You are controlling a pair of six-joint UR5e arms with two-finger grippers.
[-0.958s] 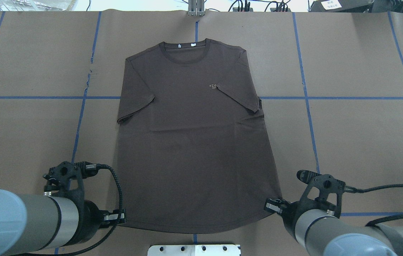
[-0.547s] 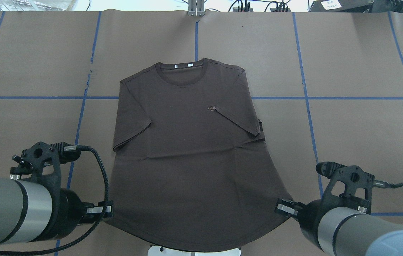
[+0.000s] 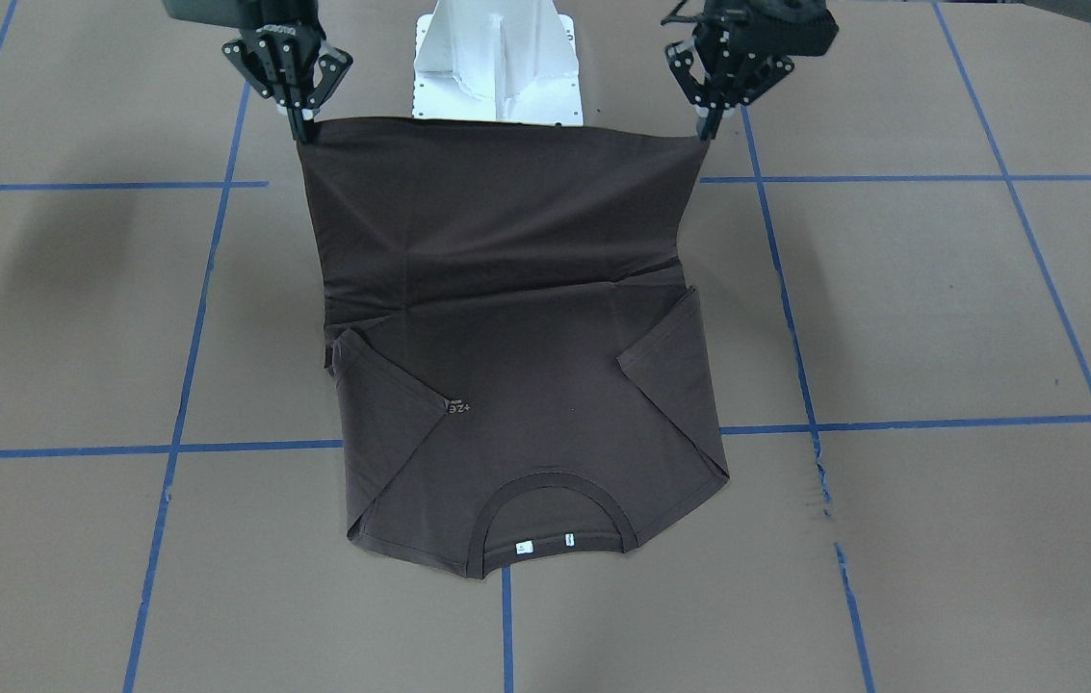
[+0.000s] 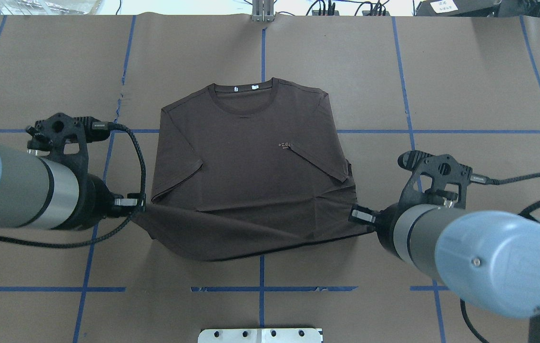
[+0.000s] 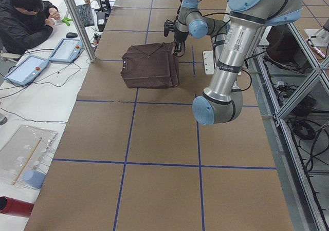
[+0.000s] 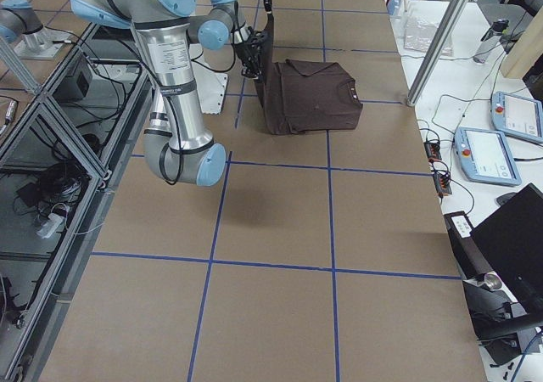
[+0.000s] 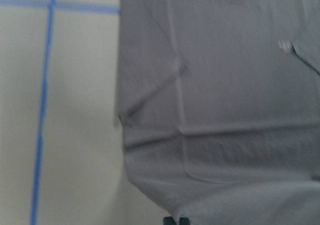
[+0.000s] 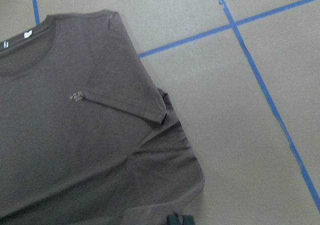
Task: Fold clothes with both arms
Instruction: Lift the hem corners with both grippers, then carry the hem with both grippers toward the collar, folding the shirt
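Observation:
The dark brown T-shirt (image 4: 250, 162) lies front up on the brown table, collar (image 4: 243, 90) away from me, both sleeves folded in over the chest. My left gripper (image 4: 138, 204) is shut on the left hem corner. My right gripper (image 4: 358, 215) is shut on the right hem corner. Both hold the hem raised above the table, so the lower half of the T-shirt (image 3: 497, 212) hangs as a taut sheet between the left gripper (image 3: 704, 130) and the right gripper (image 3: 302, 130). Both wrist views look down on the T-shirt (image 7: 225, 110) (image 8: 75, 135).
The white pedestal base (image 3: 497, 58) stands on my side of the lifted hem, at the near table edge (image 4: 260, 335). Blue tape lines (image 4: 260, 288) cross the brown table cover. An operator (image 5: 25, 20) sits at a side desk with tablets, off the table.
Both grippers have risen and moved forward from the near table edge toward the collar, carrying the hem corners up. Before that, the whole shirt slid a little toward me.

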